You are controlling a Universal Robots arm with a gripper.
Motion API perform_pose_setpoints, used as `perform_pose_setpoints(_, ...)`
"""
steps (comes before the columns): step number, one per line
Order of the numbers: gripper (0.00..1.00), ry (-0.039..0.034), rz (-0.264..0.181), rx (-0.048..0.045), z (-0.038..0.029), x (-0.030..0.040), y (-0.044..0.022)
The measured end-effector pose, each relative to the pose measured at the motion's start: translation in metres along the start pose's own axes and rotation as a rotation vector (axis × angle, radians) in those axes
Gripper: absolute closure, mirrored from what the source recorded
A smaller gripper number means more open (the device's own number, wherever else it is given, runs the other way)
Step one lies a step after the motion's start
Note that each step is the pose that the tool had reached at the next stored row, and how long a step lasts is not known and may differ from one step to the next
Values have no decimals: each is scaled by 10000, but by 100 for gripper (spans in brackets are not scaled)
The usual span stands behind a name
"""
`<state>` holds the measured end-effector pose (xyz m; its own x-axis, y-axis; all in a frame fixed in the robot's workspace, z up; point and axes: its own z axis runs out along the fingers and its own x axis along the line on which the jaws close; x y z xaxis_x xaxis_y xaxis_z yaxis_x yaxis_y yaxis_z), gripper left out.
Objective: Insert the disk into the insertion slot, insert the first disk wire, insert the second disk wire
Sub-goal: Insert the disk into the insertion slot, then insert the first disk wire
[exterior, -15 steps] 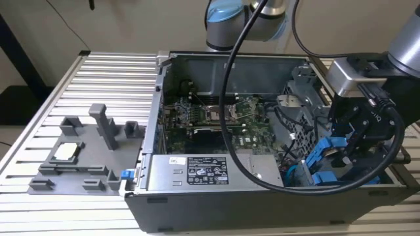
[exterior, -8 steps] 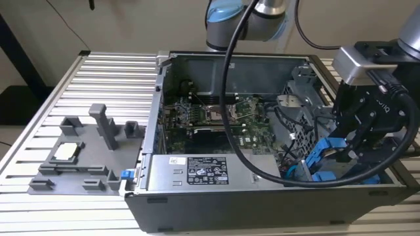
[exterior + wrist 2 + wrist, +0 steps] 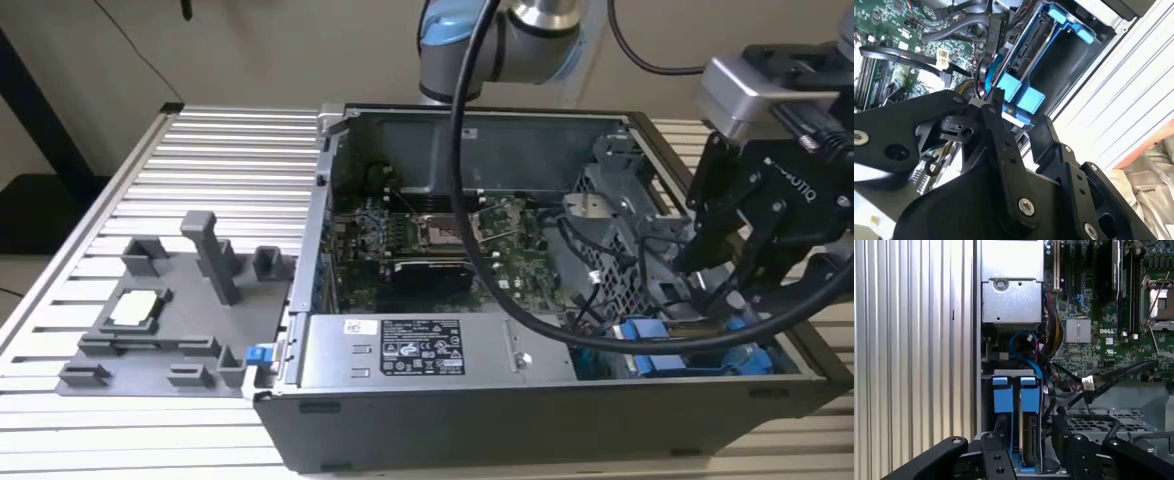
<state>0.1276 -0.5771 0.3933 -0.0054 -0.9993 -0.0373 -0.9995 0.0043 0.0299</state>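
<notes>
Insp. note: I saw the gripper (image 3: 731,280) over the near corner of the PC case (image 3: 534,410), on the exterior view's right, jaws apart and holding nothing. The disk (image 3: 1030,440) sat on edge in the insertion slot (image 3: 1002,395), betw. blue rails. Depth of seating I couldn't confirm. My judgement: approach square to the bay and stay clear of the loose cables (image 3: 1114,377).

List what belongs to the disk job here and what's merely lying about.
Job:
disk
slot
gripper

Lying about:
power supply
motherboard
cage
grey fixture
</notes>
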Motion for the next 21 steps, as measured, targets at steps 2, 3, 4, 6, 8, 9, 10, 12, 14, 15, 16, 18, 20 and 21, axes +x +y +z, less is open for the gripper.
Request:
perform_pose_setpoints(2,51,-316,-17,207,0,0,6)
perform_pose_setpoints(3,51,-446,-26,308,-1,0,9)
perform_pose_setpoints(4,51,-577,-36,417,-1,0,12)
perform_pose_setpoints(6,51,-788,-58,665,0,-1,17)
perform_pose_setpoints(8,51,-877,-86,1007,-1,-7,21)
perform_pose_setpoints(9,51,-892,-100,1185,1,-11,23)
perform_pose_setpoints(10,51,-896,-116,1366,1,-16,24)
perform_pose_setpoints(12,51,-897,-146,1729,1,-32,28)
perform_pose_setpoints(14,51,-895,-173,2062,3,-73,35)
perform_pose_setpoints(15,51,-871,-184,2175,5,-100,41)
perform_pose_setpoints(16,51,-814,-199,2303,6,-124,47)
perform_pose_setpoints(18,51,-647,-235,2575,9,-173,56)
perform_pose_setpoints(20,51,-491,-265,2779,14,-223,69)
perform_pose_setpoints(21,51,-389,-278,2825,17,-247,80)
